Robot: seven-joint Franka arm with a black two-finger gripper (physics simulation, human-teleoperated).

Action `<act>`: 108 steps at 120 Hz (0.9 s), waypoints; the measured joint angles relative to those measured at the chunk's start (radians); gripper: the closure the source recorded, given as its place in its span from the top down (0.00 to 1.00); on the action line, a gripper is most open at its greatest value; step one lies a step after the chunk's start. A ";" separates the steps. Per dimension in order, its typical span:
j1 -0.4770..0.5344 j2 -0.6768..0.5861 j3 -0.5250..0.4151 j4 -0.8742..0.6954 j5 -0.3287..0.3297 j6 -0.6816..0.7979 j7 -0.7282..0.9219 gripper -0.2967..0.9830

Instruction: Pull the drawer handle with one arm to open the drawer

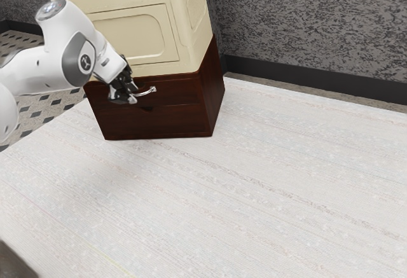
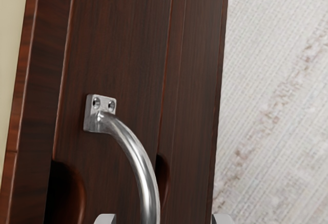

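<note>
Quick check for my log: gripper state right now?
Gripper: open, fingers apart on either side of the handle, not closed on it.

Shiny curved handle (image 2: 142, 165) on dark wood drawer front (image 2: 123, 39); mount plate (image 2: 94, 117) at handle's 11 o'clock end. From plate: cream surface (image 2: 10, 29) 10 o'clock, pale striped surface (image 2: 271, 106) 3 o'clock.

1 logo (image 1: 85, 62) on arm (image 1: 39, 68); no legible txt
</note>
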State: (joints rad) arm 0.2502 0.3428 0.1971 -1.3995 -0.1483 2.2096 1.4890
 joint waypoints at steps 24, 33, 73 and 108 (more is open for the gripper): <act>0.001 0.003 -0.001 -0.003 -0.008 0.007 0.000 0.34; 0.001 0.003 -0.001 -0.004 -0.010 0.008 0.001 0.33; -0.001 -0.009 -0.001 -0.029 -0.014 0.013 0.001 0.31; -0.001 -0.065 -0.001 -0.108 -0.015 0.031 0.001 0.29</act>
State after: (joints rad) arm 0.2495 0.2783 0.1961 -1.5074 -0.1631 2.2407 1.4903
